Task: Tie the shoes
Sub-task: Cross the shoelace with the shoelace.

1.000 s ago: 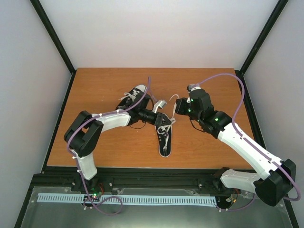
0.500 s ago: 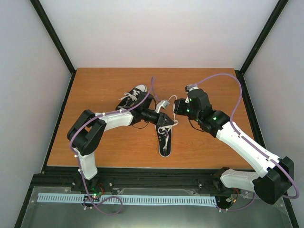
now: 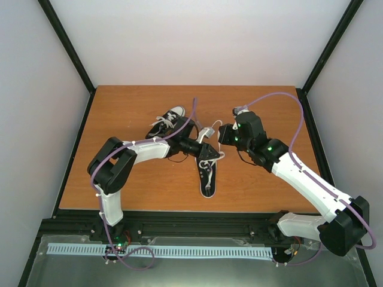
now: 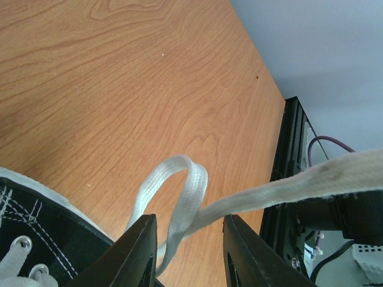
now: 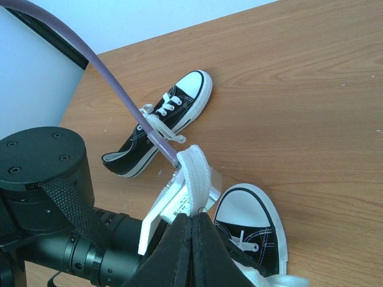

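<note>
**Top external view.** A brown wood-grain worktop (image 3: 119,179) is recorded carrying a pair of small black canvas low-top sneakers with white toe caps and white soles. The far sneaker (image 3: 167,122) lies left of centre, towards the back. The near sneaker (image 3: 207,178) lies at the centre, lengthwise towards the front edge. The left tool (image 3: 208,152) and the right tool (image 3: 222,135) are seen close together over its far end, with a flat white lace (image 3: 217,124) raised between them.

**Left wrist view.** Two black fingers (image 4: 140,254) are shown apart, the tool partly open. A loop of the lace rises through the gap, unclamped, and one strand is drawn taut to the right. A corner of black canvas with eyelets is visible at lower left.

**Right wrist view.** The right tool is shown fully closed, with the lace loop pinched at its tip. The near sneaker's toe cap lies just beneath, and the far sneaker rests well beyond. A purple cable (image 5: 114,84) crosses the view.
</note>
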Motion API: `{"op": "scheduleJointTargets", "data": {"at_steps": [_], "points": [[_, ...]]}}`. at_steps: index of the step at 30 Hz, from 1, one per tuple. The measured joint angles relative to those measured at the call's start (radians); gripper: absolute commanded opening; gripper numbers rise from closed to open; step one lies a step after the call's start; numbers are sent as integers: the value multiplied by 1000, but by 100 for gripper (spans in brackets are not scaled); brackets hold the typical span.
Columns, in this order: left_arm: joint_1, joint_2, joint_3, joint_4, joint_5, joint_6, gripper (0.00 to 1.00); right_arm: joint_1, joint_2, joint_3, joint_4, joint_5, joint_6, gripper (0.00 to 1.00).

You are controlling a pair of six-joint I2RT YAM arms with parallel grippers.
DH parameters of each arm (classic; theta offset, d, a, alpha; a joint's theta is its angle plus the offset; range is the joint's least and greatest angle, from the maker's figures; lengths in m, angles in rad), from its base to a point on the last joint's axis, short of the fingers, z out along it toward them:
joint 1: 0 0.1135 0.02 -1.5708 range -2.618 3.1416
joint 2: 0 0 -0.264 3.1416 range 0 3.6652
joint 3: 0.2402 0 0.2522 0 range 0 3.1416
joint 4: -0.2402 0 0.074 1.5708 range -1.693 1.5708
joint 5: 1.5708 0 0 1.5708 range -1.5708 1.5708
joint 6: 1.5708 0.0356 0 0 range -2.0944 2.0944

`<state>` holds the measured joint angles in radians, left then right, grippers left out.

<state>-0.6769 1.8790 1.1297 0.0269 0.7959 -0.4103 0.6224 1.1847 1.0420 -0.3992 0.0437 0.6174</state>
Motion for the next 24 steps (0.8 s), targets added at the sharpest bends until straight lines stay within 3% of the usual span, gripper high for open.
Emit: {"op": "scheduleJointTargets", "data": {"at_steps": [8, 18, 24], "points": [[-26, 4, 19, -27, -49, 32, 29, 0, 0, 1, 0, -3, 0, 3], [-31, 15, 25, -32, -77, 49, 6, 0, 2, 1, 0, -3, 0, 3], [-31, 1, 12, -20, -88, 46, 1, 0, 49, 9, 6, -3, 0, 3]]}}
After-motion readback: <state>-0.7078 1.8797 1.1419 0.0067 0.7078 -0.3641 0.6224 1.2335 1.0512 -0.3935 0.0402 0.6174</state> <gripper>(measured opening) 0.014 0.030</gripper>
